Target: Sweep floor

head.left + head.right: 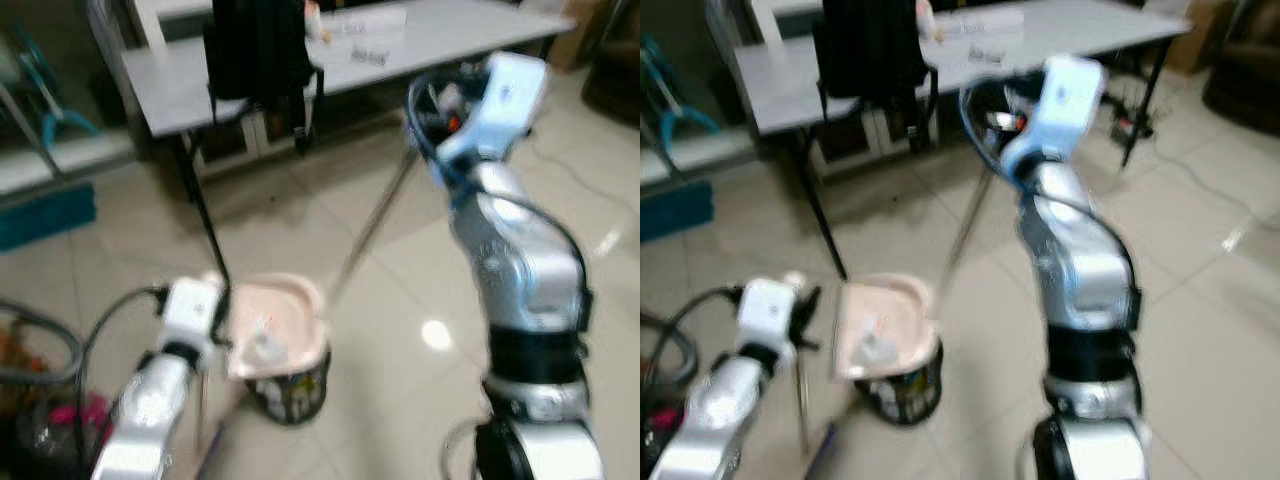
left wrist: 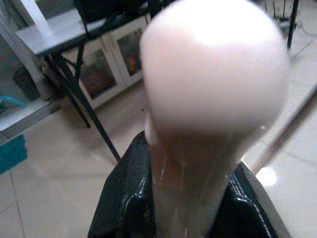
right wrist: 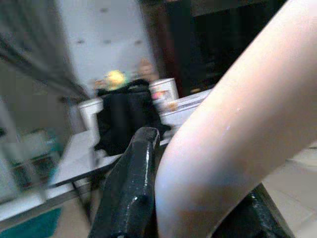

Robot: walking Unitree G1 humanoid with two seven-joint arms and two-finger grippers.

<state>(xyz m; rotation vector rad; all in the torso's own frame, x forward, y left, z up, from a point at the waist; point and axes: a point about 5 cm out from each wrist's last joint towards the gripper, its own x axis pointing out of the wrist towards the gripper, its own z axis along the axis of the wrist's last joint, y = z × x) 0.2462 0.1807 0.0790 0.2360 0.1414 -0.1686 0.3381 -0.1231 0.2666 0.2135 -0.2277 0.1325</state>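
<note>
Now the left gripper squeezes the pale pink broom handle; at two o'clock, the right gripper squeezes the pale pink dustpan handle.

Head stereo pair looking down at grey table, wrist views close-up along fingers

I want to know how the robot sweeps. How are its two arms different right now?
The right arm reaches up high, while the left arm stays lower. The right gripper is shut on a pale pink handle; the left gripper is shut on the broom handle, with the pink dustpan tipped over a small black bin. Both arms are silver with black fingers.
</note>
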